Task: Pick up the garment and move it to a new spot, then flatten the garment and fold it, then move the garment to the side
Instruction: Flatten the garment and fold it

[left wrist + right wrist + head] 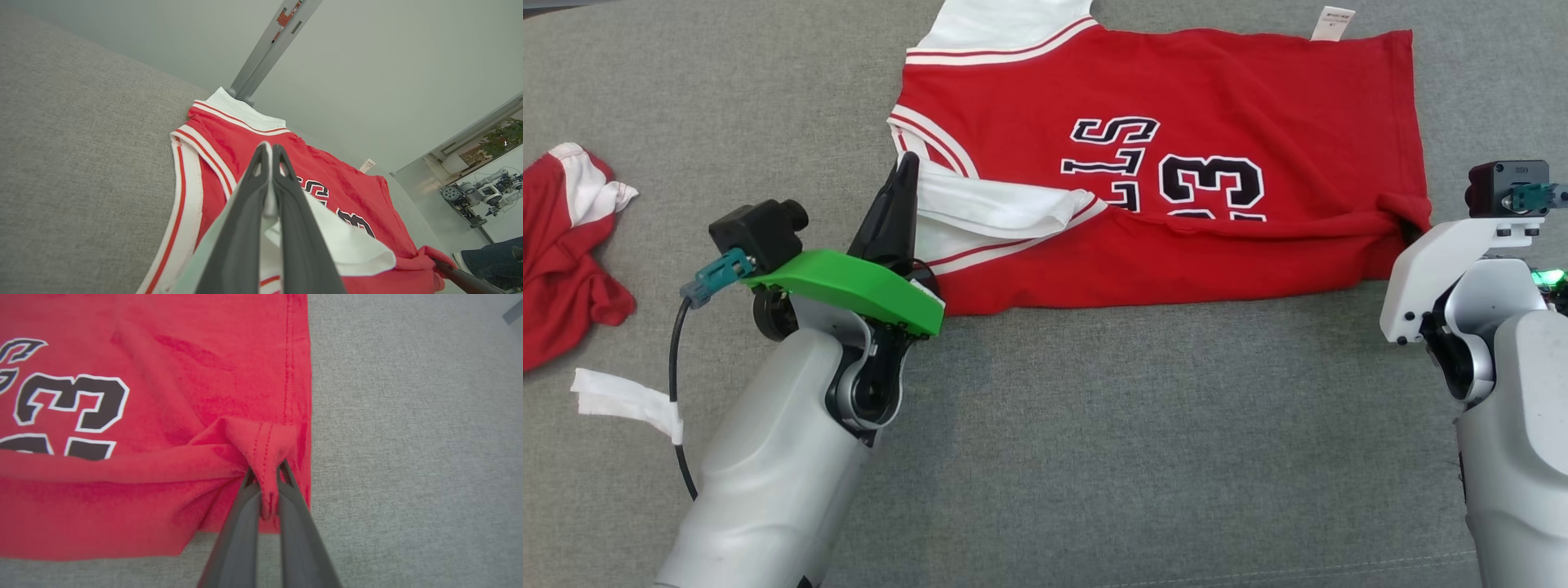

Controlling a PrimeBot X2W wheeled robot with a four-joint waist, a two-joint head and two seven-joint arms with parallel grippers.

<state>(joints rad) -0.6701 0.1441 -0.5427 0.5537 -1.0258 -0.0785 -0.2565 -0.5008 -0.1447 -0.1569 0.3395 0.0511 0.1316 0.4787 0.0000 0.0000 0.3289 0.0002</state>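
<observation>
- Red jersey, upper centre, near edge folded over.
- Left gripper: fingers clamped on its white armhole fabric.
- Right gripper: fingers pinching its hem.

Bright, even light, only soft shadows. Wrist views bend at the edges; the right gripper looks blurred close up.

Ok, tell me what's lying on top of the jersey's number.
A folded-up flap of the jersey itself, pinched by the left gripper and right gripper. It hides the lower part of the number; the upper part shows.
</observation>
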